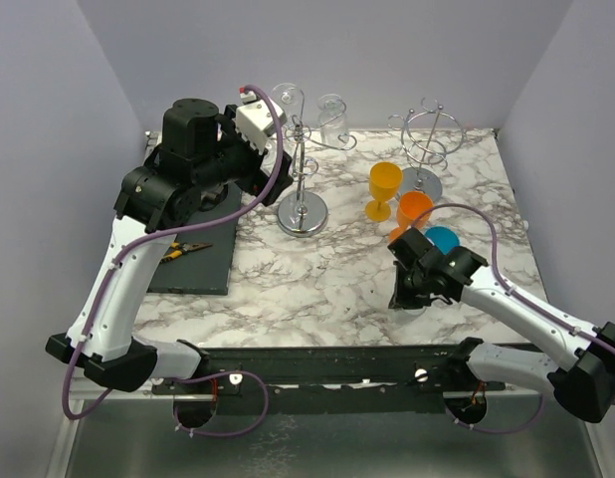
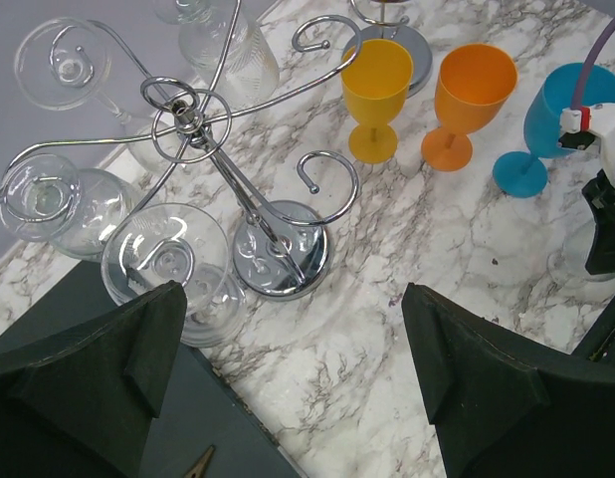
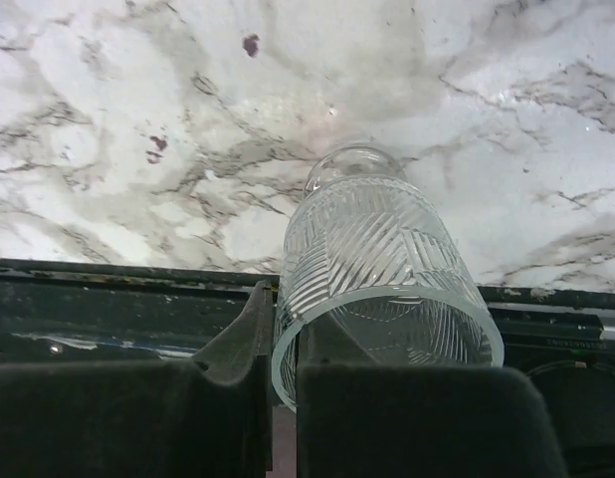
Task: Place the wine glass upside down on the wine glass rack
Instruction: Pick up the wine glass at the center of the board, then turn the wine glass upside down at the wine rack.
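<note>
Hanging glasses point(image 2: 168, 264) crowd one side of the rack point(image 2: 278, 261); its hooks point(image 2: 353, 185) facing the goblets point(image 2: 377, 80) hang free, bare marble point(image 2: 387, 259) between

The wine glass rack point(image 1: 303, 194) stands toward the back of the counter point(image 1: 317, 279), and a second rack point(image 1: 430, 149) stands behind it to the right. Three goblets point(image 1: 415, 211) run diagonally from between the racks toward my right end effector point(image 3: 285, 329) at the front right. The wine glass point(image 3: 377, 269) has its rim between that end effector's fingers. A mat point(image 1: 193, 269) lies on the left, with pliers point(image 1: 183, 251) on it.
</note>
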{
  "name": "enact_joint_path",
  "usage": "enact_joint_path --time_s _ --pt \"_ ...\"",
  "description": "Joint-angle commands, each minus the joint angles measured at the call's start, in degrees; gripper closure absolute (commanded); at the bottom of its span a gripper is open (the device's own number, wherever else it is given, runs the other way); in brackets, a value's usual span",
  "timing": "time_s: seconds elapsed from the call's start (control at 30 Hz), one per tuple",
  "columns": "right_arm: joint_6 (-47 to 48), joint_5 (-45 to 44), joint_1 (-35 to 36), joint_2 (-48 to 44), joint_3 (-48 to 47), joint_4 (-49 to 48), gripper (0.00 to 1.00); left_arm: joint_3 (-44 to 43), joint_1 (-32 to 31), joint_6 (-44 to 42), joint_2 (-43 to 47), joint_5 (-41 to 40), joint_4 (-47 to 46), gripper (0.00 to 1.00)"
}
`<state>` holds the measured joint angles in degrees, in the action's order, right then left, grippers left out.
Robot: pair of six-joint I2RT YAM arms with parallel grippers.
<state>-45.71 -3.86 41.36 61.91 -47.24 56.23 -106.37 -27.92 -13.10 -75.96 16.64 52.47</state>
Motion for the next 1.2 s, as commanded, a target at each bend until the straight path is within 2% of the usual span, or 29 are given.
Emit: enact_joint_path --time_s 0.0,0.23,0.43,0.77,0.87,1.17 --pt "-1.37 -3.60 1.72 0.57 -4.87 -2.39 1.00 -0.51 0.02 -0.17 1.50 0.14 0.27 0.01" --pt "0.63 -2.92 3.13 1.22 -14.04 -5.67 1.00 -1.10 0.00 0.61 1.92 0.39 0.80 0.01" --pt "6.05 -1.50 3.12 3.33 -24.78 -11.29 1.00 -0.67 -0.01 2.41 2.45 3.00 1.13 0.01" --pt "14.52 3.17 3.20 12.25 -44.49 -19.81 1.00 9.13 -0.03 6.86 5.67 8.45 0.72 0.01" --pt "15.16 6.81 3.16 14.11 -47.16 -22.60 1.00 12.14 -0.03 8.12 6.66 9.64 -1.07 0.01" --pt "14.37 17.24 3.16 14.27 -47.25 -31.53 1.00 12.04 -0.03 10.36 5.32 11.77 -2.57 0.01"
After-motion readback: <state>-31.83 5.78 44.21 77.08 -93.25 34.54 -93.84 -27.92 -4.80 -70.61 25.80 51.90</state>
